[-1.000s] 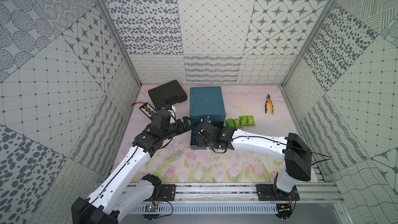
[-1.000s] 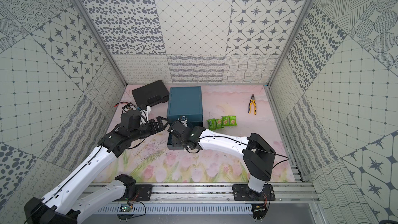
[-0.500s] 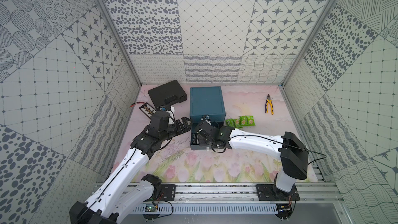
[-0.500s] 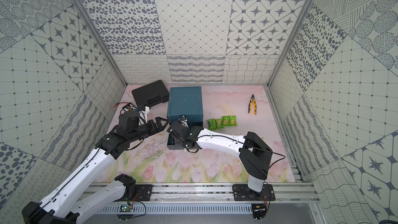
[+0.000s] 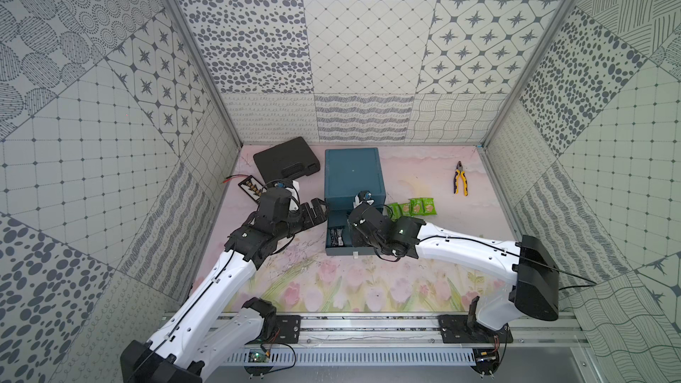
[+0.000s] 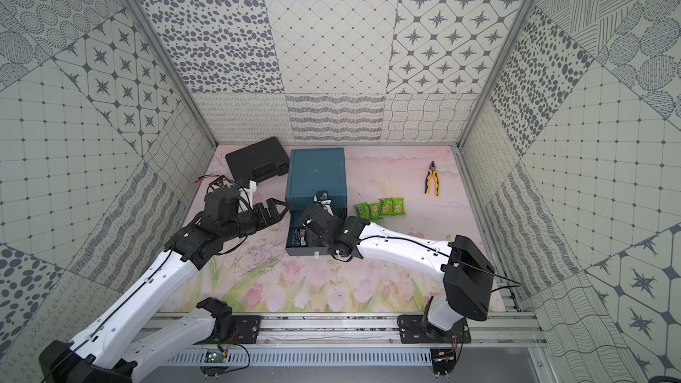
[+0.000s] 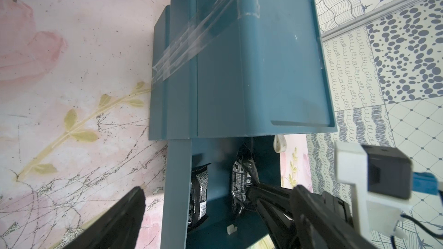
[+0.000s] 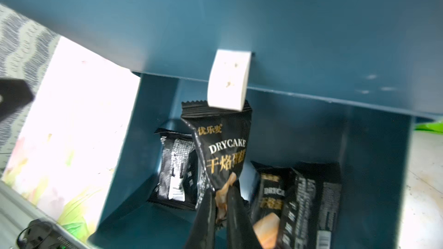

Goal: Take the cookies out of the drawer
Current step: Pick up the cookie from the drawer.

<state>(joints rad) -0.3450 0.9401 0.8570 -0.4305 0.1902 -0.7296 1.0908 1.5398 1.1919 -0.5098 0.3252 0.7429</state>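
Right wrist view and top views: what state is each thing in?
drawer, pulled open
right pincer, shut on black packet
black packet, gripped, not yet out of drawer
other black packets, lying in drawer
green packets, out on the table
left pincer, open, empty

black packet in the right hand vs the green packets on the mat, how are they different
The black packet is pinched on end in the right hand; the green packets lie untouched in a row. The black packet is inside the open drawer; the green packets are out on the mat. Both are small sealed snack packets.
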